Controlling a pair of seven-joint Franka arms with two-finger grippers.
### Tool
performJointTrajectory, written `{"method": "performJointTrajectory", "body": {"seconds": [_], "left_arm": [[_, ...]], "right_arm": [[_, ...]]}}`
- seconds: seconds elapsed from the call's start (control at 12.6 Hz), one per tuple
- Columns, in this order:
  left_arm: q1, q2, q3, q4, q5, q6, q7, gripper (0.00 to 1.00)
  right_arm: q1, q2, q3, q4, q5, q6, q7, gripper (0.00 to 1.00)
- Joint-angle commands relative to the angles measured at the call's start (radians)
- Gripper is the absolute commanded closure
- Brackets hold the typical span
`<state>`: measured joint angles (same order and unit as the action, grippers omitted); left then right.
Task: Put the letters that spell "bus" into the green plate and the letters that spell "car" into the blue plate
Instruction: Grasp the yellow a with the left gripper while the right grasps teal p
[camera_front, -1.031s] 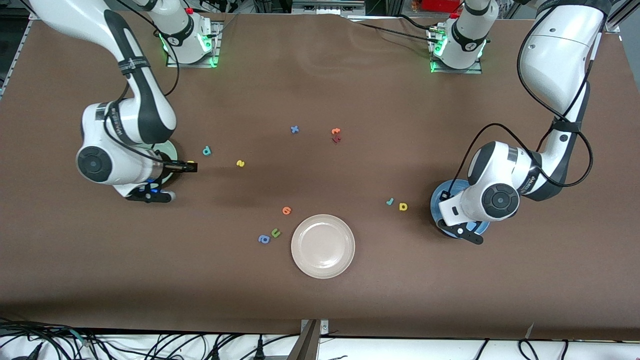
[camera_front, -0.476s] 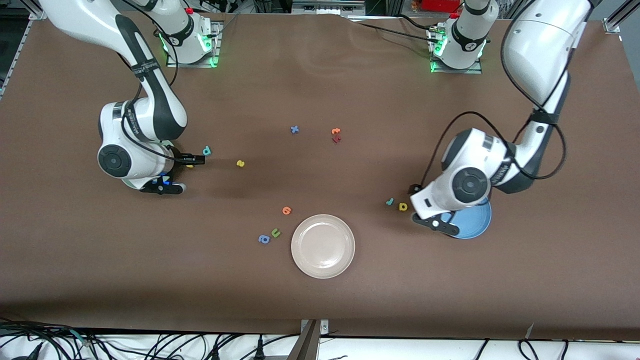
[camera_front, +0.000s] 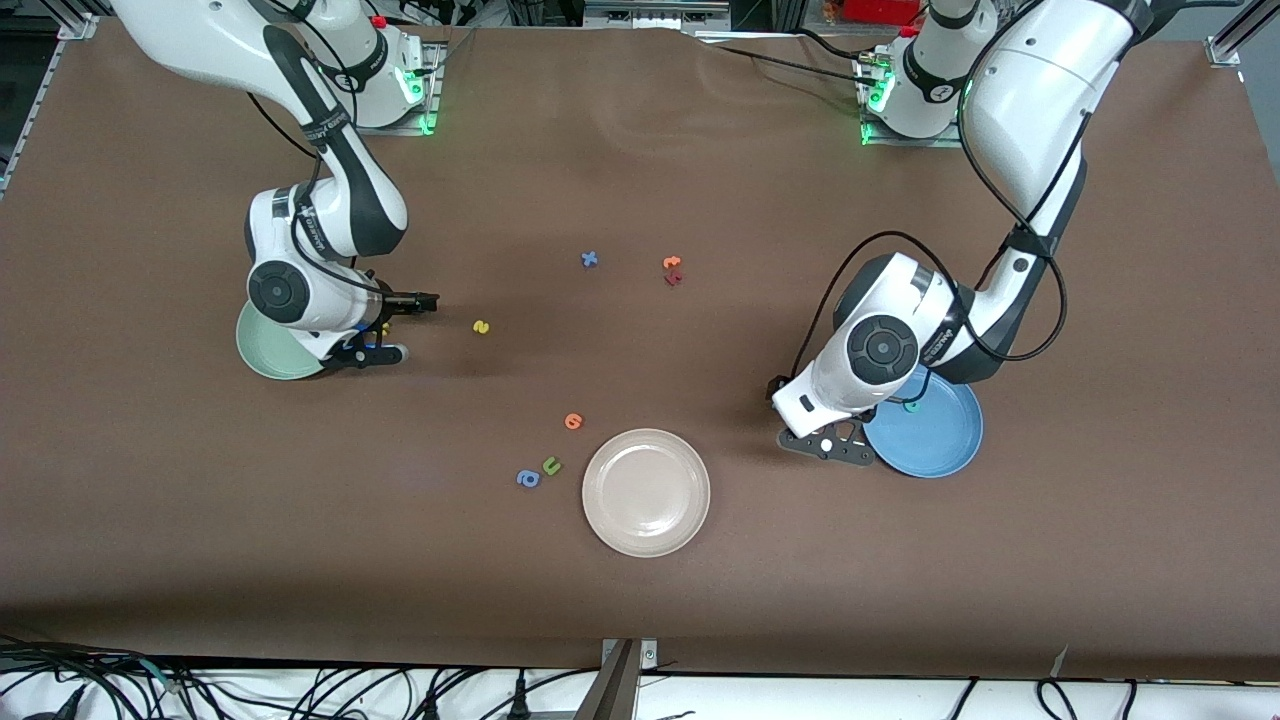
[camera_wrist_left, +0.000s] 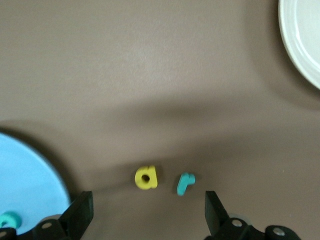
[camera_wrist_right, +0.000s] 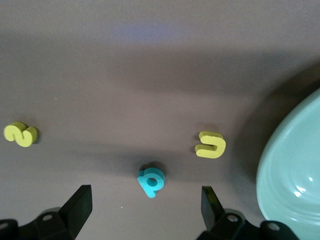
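Hovering with its fingers spread wide and nothing between them, the left gripper (camera_wrist_left: 145, 217) hangs over the bare table just beside the blue plate (camera_front: 940, 440), on the side toward the beige plate (camera_front: 646, 492). Under it the left wrist view shows the yellow "a" (camera_wrist_left: 146, 177) and the teal "r" (camera_wrist_left: 185, 183) lying side by side, apart from each other and off the blue plate's rim, with open brown table around them. A teal "c" (camera_front: 911, 406) rests inside the blue plate near its edge.

Toward the right arm's end of the table from the beige plate, the right gripper (camera_wrist_right: 145, 212) also stands wide and holds nothing, over the table just beside the green plate (camera_front: 270, 352). Below it lie the teal "b" (camera_wrist_right: 150, 182) and the yellow "u" (camera_wrist_right: 210, 144), the "u" close to the green plate's rim without touching. The yellow "s" (camera_front: 481, 326) lies well apart, on open table.

A green "u" (camera_front: 551, 465) and a blue "a" (camera_front: 527, 479) sit near the beige plate's edge, an orange letter (camera_front: 572, 421) just farther from the front camera.
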<state>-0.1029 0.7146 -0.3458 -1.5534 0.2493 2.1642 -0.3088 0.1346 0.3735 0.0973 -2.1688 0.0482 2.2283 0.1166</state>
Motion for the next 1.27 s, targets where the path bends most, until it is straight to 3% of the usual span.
{"method": "performJointTrajectory", "body": {"seconds": [0.0, 0.24, 0.48, 1.19], "left_arm": [[-0.001, 0.017, 0.004, -0.013, -0.031, 0.071, 0.01, 0.19], [-0.001, 0.031, 0.004, -0.025, -0.022, 0.078, 0.011, 0.49], [0.0, 0.042, 0.008, -0.047, -0.016, 0.078, 0.013, 0.51], [0.012, 0.075, 0.011, -0.065, 0.071, 0.114, 0.016, 0.54]], "right_arm": [[-0.001, -0.033, -0.001, -0.066, 0.001, 0.048, -0.032, 0.06], [-0.001, -0.027, -0.001, -0.088, 0.001, 0.082, -0.045, 0.13], [-0.001, -0.027, 0.004, -0.111, 0.001, 0.111, -0.045, 0.31], [0.008, -0.018, 0.007, -0.134, 0.001, 0.175, -0.045, 0.4]]}}
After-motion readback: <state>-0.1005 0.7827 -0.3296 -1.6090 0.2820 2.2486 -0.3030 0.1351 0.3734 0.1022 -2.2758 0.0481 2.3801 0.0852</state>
